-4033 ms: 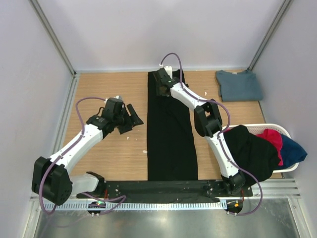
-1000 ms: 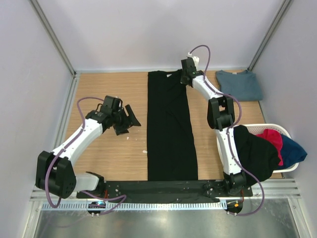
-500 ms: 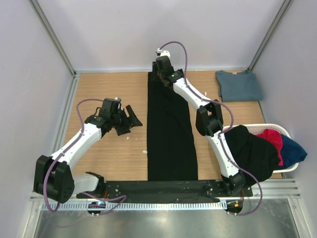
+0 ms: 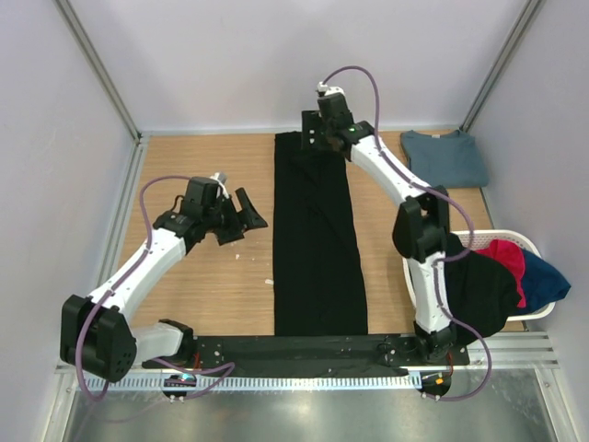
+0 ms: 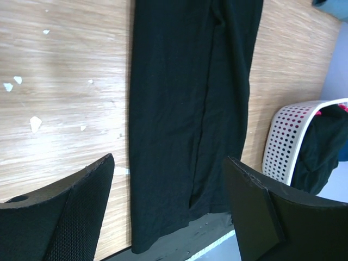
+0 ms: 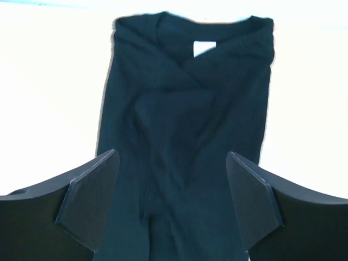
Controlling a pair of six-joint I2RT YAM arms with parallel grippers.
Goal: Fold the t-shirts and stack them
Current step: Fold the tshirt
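Right claw (image 6: 172, 157) over t-shirt (image 6: 185, 109) (label (image 6: 204, 49) illegible)

We find bare table (image 4: 221, 295) at lower left and between the black t-shirt (image 4: 317, 239) and the white basket (image 4: 515, 239), though the right arm (image 4: 425, 276) crosses that gap. The slate-blue t-shirt (image 4: 444, 158) blocks the upper right corner.

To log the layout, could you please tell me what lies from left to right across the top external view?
Left tool → long black t-shirt → heaped black t-shirt → magenta-red t-shirt → blue t-shirt
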